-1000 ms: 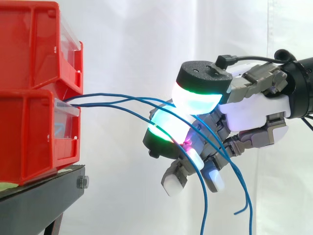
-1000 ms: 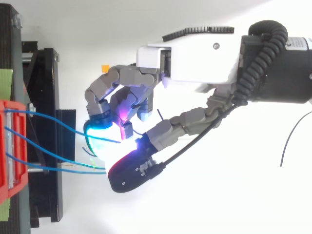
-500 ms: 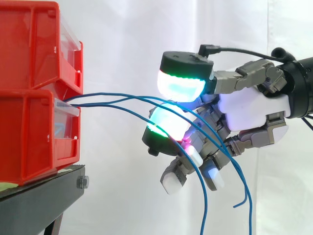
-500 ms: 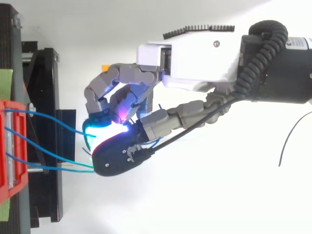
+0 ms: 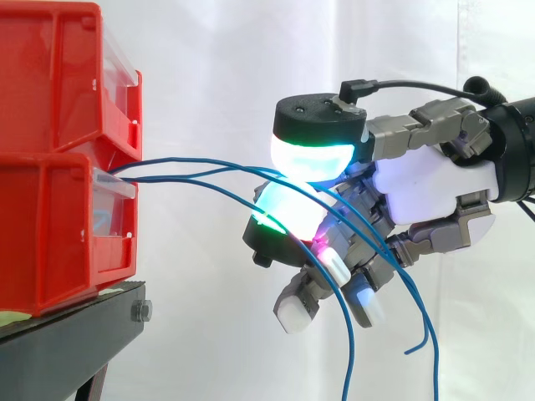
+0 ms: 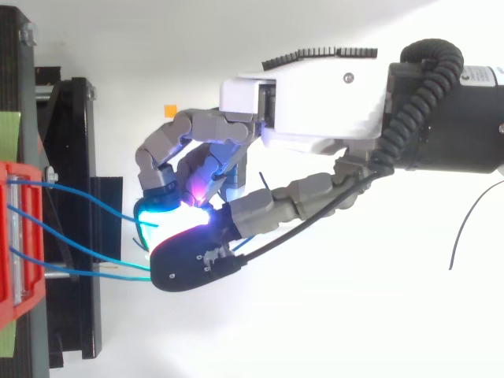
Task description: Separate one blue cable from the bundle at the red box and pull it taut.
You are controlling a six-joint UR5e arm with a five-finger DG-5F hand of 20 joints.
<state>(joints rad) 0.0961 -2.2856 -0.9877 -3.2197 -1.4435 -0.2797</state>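
Observation:
Three blue cables come out of the lower red box and run right in a loose fan, also seen from above. My hand is level with them, about a hand's width right of the box. Its fingers are curled. The thumb pad, glowing cyan and green, presses down on a green-glowing finger pad, and the uppermost cable runs between them. The other two cables pass under the thumb and over the lower fingers. All three loose ends hang slack below the hand. From above, the hand hides the pinch.
Two red boxes are stacked at the left on a black stand, whose frame juts toward the hand. A white curtain lies behind. A small orange mark sits above the fingers in the top view.
The thumb swung left over the cables, then came down onto the green finger pad, closing the gap around the top cable. The cable ends swayed slightly.

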